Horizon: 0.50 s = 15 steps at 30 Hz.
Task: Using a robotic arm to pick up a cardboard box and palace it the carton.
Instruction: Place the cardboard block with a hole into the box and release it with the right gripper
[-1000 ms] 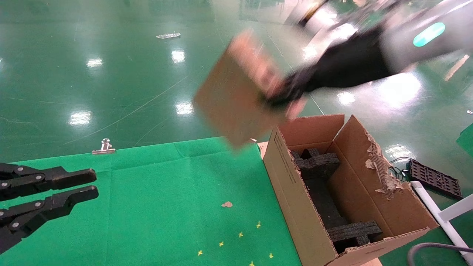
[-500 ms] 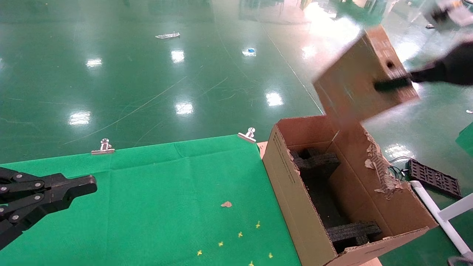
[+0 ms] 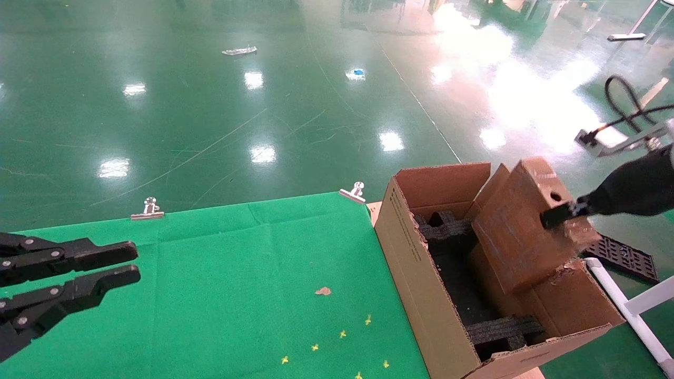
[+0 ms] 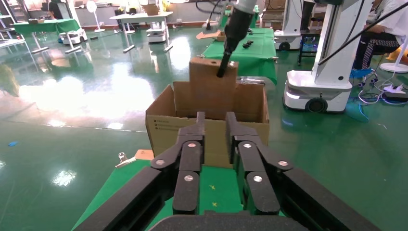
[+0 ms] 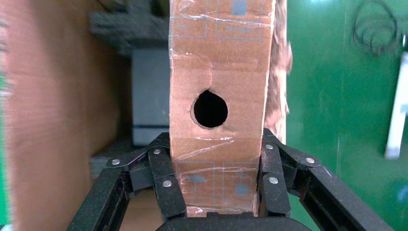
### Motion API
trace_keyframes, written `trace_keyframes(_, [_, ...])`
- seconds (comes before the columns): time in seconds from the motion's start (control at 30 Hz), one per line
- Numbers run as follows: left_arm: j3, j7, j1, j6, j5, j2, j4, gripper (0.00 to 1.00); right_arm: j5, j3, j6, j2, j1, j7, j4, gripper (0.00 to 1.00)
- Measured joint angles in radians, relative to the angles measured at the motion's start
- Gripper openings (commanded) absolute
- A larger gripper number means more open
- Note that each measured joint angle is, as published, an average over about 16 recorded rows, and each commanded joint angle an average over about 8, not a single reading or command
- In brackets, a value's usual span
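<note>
Over the carton (image 3: 416, 258), my right claw (image 3: 553, 217) clamps the box (image 3: 518, 237); tilted, it may snag the torn flap.

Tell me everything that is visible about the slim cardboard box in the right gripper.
The cardboard box is a flat, closed brown slab with worn faces. Its narrow edge, covered in clear tape, has a small round hole. The right gripper clamps it at that edge, a finger on each broad face. The box hangs tilted, its lower end dipping into the open carton, in front of the carton's right-hand flap and beside the black foam blocks.
</note>
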Motion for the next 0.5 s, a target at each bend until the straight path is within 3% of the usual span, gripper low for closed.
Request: trace_keyframes(0.5, [0.001,0.000,0.000,0.000,0.000,0.000,0.000,1.00,0.004,-0.034,0.054,-0.124,-0.154,-0.029,-0.210,0.00])
